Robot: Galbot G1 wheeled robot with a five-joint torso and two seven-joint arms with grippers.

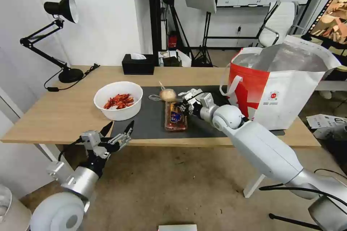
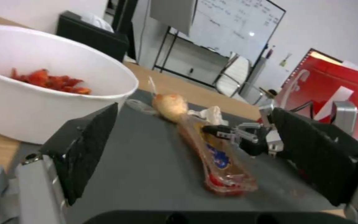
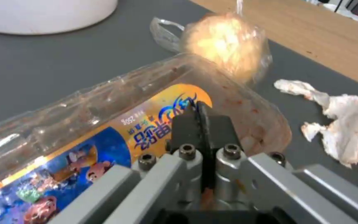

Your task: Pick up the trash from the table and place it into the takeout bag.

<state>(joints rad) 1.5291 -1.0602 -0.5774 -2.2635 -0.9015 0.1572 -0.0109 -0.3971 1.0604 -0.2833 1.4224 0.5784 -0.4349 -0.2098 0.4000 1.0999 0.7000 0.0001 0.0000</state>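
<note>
Head view shows our right gripper (image 1: 183, 107) pinched tight on the rim of the clear tray (image 1: 175, 116), which lies on the dark mat (image 1: 151, 115) of the surface (image 1: 65, 112), with the beige lump (image 1: 167, 95) touching the tray's far end and the tissue wad (image 1: 191, 94) just beside it. The white bowl (image 1: 118, 100) sits at the mat's left edge and the takeout bag (image 1: 285, 86) stands at its right edge, with bare mat between tray and bowl. Our left gripper (image 1: 118, 131) hangs spread wide just off the surface's near edge, in front of the bowl.

Wood table (image 1: 65, 115), mat (image 1: 151, 119), bag (image 1: 285, 94)
</note>
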